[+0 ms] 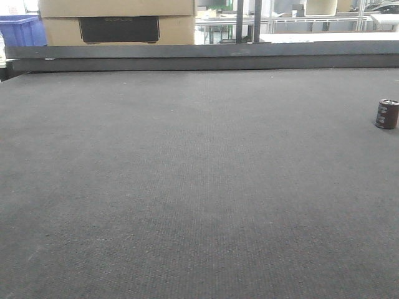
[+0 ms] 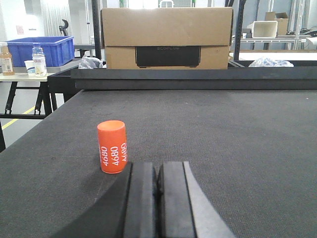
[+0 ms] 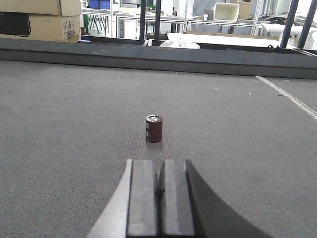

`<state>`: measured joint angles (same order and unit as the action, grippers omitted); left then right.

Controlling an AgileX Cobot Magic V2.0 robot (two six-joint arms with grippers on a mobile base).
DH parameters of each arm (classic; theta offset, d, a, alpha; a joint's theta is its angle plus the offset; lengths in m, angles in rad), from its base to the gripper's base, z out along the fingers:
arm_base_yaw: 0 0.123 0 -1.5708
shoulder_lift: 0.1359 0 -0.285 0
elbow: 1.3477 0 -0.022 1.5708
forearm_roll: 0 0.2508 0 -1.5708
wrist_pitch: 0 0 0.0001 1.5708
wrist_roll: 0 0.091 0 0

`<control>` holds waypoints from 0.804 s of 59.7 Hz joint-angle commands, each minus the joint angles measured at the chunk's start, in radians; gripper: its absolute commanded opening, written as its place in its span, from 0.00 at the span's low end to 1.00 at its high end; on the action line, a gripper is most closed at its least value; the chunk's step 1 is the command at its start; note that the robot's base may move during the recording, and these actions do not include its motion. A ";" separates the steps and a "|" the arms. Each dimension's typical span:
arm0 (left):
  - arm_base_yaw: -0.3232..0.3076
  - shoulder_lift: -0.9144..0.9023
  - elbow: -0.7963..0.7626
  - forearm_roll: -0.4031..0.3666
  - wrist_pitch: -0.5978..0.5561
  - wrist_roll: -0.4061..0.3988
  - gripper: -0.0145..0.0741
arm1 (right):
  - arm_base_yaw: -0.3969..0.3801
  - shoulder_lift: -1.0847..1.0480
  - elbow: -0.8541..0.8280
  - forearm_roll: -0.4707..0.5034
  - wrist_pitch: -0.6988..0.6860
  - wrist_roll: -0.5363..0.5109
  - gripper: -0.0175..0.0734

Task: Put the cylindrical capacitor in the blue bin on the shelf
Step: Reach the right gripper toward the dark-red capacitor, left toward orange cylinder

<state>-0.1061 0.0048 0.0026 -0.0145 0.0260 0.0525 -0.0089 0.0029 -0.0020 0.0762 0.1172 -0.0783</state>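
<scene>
While upright, cylindrical capacitor (image 3: 154,128) ahead of right tool (image 3: 159,171), narrow and empty, seemingly like left tool (image 2: 158,171).

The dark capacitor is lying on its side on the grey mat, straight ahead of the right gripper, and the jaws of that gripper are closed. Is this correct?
Not quite. The capacitor is standing upright with its silvery top facing up, not lying on its side; the right wrist view shows this. The rest holds: it is on the grey mat, straight ahead of the right gripper, whose jaws are closed.
</scene>
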 commanded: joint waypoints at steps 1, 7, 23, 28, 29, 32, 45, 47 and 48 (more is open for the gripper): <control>0.004 -0.005 -0.003 -0.008 -0.014 -0.006 0.04 | -0.007 -0.003 0.002 -0.004 -0.020 -0.001 0.02; 0.004 -0.005 -0.003 -0.008 -0.014 -0.006 0.04 | -0.007 -0.003 0.002 -0.004 -0.020 -0.001 0.02; 0.004 -0.005 -0.003 -0.008 -0.019 -0.006 0.04 | -0.007 -0.003 0.002 -0.004 -0.020 -0.001 0.02; 0.004 -0.005 -0.003 -0.008 -0.019 -0.006 0.04 | -0.007 -0.003 0.002 -0.004 -0.020 -0.001 0.02; 0.004 -0.005 -0.003 -0.008 -0.019 -0.006 0.04 | -0.007 -0.003 0.002 -0.004 -0.020 -0.001 0.02; 0.004 -0.005 -0.003 -0.008 -0.041 -0.006 0.04 | -0.007 -0.003 0.002 -0.004 -0.024 -0.001 0.02; 0.004 -0.005 -0.003 -0.008 -0.152 -0.006 0.04 | -0.007 -0.003 0.002 0.008 -0.094 -0.001 0.02; 0.004 -0.005 -0.003 -0.008 -0.190 -0.006 0.04 | -0.007 -0.003 0.002 0.008 -0.123 -0.001 0.02; 0.004 -0.005 -0.003 -0.008 -0.204 -0.006 0.04 | -0.007 -0.003 0.002 0.008 -0.136 -0.001 0.02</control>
<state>-0.1061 0.0048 0.0026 -0.0145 -0.0826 0.0525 -0.0089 0.0029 0.0000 0.0777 0.0656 -0.0783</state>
